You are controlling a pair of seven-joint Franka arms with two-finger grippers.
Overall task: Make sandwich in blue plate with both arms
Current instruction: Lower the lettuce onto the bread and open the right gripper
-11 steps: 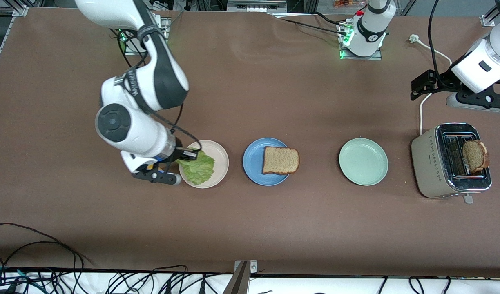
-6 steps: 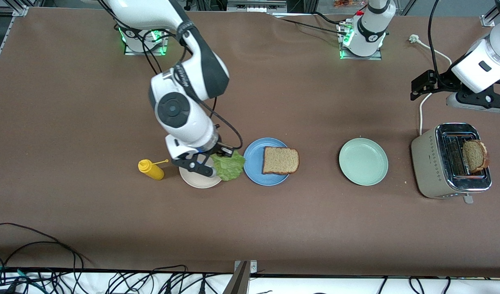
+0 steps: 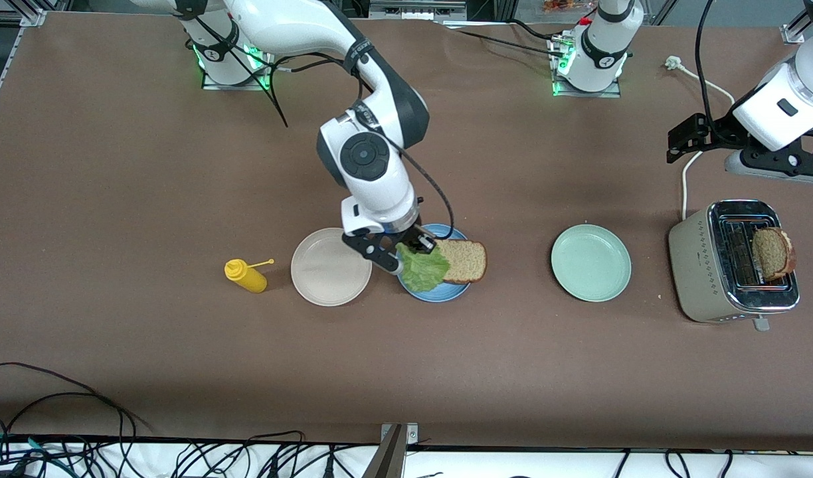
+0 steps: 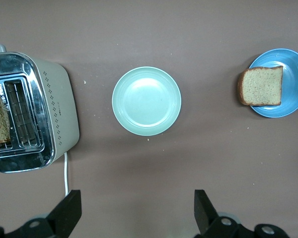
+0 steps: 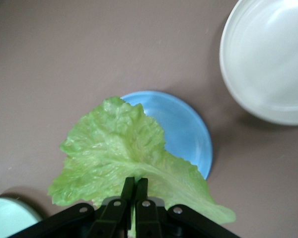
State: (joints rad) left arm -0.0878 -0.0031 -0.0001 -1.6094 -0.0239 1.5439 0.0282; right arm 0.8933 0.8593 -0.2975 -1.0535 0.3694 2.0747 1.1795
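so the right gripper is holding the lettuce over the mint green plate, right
Not quite. The right gripper holds the lettuce leaf over the blue plate, not the mint-green plate, as the front view shows.

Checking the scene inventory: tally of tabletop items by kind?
Plates: 3 (blue plate, cream plate, mint plate)
Bread slices: 2 (on blue plate, in toaster)
Lettuce leaf: 1
Toaster: 1
Mustard bottle: 1
Total: 8
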